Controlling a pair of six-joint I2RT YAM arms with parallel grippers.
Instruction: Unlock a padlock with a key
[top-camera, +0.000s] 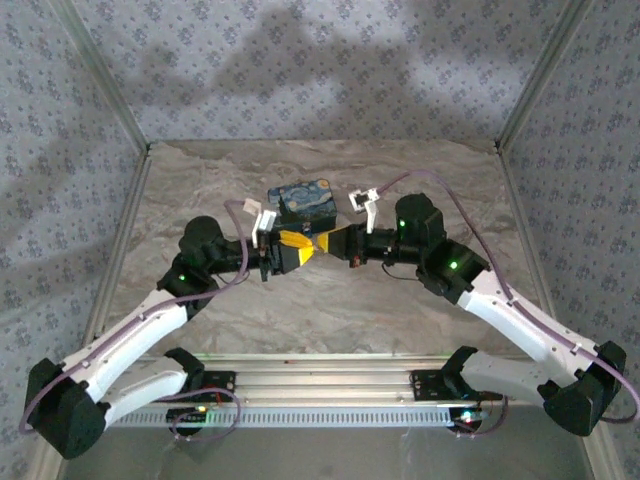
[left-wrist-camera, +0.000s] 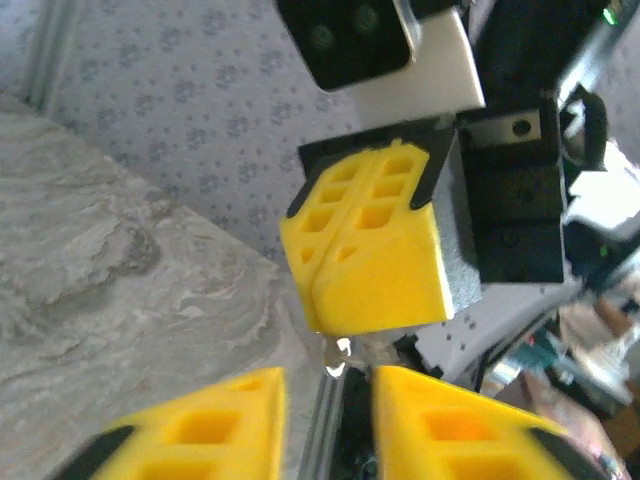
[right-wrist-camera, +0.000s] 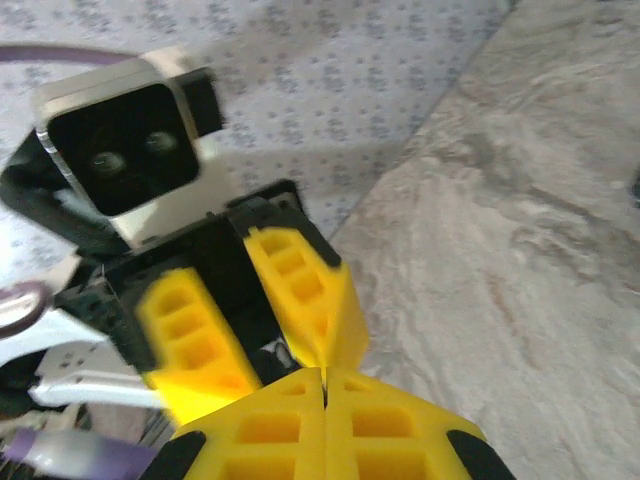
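Judging by the pose, the key-to-lock joining step is in hand: both arms meet tip to tip above the middle of the table (top-camera: 330, 310), just on the near side of the blue box (top-camera: 303, 198). The right pincer (right-wrist-camera: 323, 385) has its yellow fingers pressed flat together. The left pincer (left-wrist-camera: 328, 388) holds its fingers apart, and I cannot tell whether they clamp anything. A small silvery piece (left-wrist-camera: 337, 358) glints between the two tips; key or shackle, I cannot say. The padlock is too hidden to pick out, though I judge it lies at that meeting point. The next move probably calls for fine lining-up, then a gentle twist.
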